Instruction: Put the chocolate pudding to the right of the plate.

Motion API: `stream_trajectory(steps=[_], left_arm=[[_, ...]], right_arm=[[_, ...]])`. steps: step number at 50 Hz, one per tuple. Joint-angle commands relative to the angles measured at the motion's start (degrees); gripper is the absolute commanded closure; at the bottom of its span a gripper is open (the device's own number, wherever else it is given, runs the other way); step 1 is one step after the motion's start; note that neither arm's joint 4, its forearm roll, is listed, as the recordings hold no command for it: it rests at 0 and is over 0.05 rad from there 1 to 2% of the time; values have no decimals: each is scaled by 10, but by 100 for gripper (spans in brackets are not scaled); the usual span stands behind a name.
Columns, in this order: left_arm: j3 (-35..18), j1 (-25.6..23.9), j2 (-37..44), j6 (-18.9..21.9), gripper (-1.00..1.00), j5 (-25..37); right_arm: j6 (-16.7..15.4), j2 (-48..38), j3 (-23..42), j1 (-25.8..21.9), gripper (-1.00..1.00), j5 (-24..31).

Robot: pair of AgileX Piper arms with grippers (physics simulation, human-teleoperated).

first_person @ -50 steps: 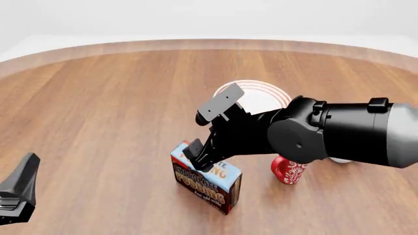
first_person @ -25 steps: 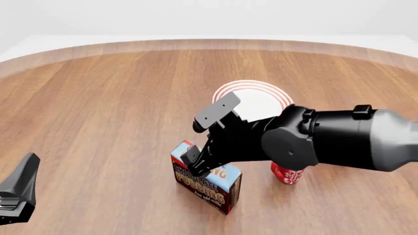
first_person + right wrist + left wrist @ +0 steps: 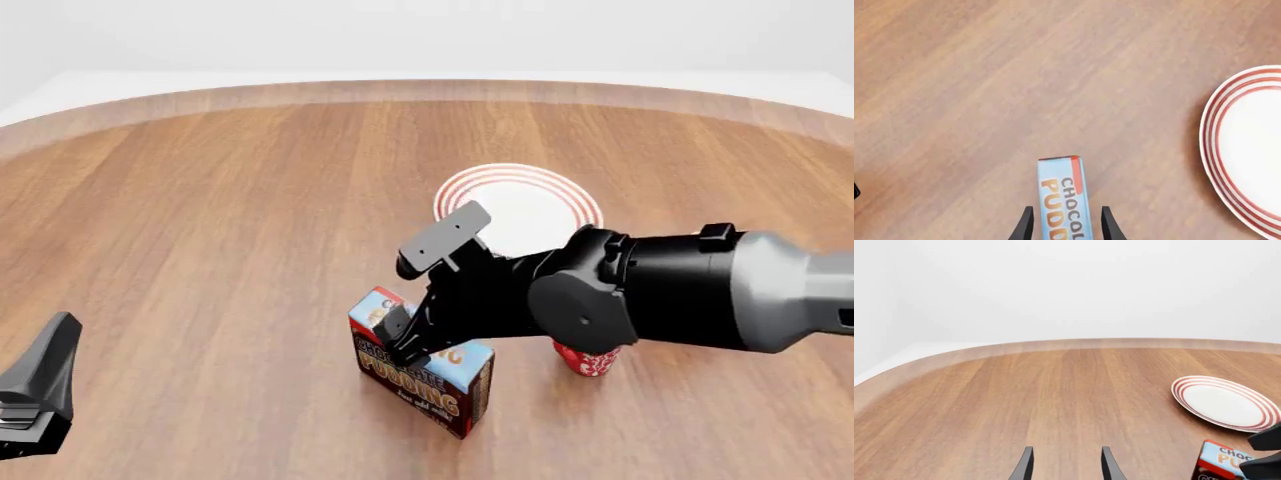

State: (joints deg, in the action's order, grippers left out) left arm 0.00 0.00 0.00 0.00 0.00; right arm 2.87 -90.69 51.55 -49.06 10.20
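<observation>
Standing: one chocolate pudding [image 3: 422, 368], one plate [image 3: 518, 205], two arms.

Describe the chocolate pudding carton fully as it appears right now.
The chocolate pudding is a small cardboard-looking carton: light blue top with orange lettering, dark brown front, red edges. It stands upright on the wooden table, nearer the camera than the plate. The right gripper has a finger on either side of its top; contact is unclear.
</observation>
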Motion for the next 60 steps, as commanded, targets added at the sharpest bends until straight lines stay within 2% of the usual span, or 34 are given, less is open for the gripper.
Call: stream_trajectory(steps=[1,43,44,50,60], left_arm=[[0,0,0,0,-100,0],[0,0,0,0,-100,0],[0,0,0,0,-100,0],[0,0,0,0,-100,0],[0,0,0,0,-100,0]], right_arm=[[9,-9,-7,-3,-100,-7],[25,-50,-7,0,-100,-38],[19,-36,-15,10,100,-45],[28,-32,-19,6,100,-46],[23,-30,-15,10,100,-40]])
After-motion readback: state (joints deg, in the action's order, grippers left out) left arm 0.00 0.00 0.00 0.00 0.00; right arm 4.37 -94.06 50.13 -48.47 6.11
